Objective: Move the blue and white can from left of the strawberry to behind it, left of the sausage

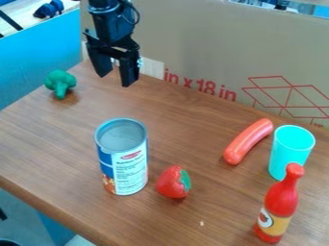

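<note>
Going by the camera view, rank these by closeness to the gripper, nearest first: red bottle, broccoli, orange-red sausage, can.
As the camera view shows it, from the gripper:
1. Broccoli, near the view's left edge
2. Can, upright, left of the view's centre
3. Sausage, right of centre
4. Red bottle, upright at lower right

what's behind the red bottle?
The turquoise cup stands just behind the red bottle, rim and most of its wall visible. The bottle's top covers part of the cup's lower right; that bit, and the strip of table directly behind the bottle, can't be seen.
</note>
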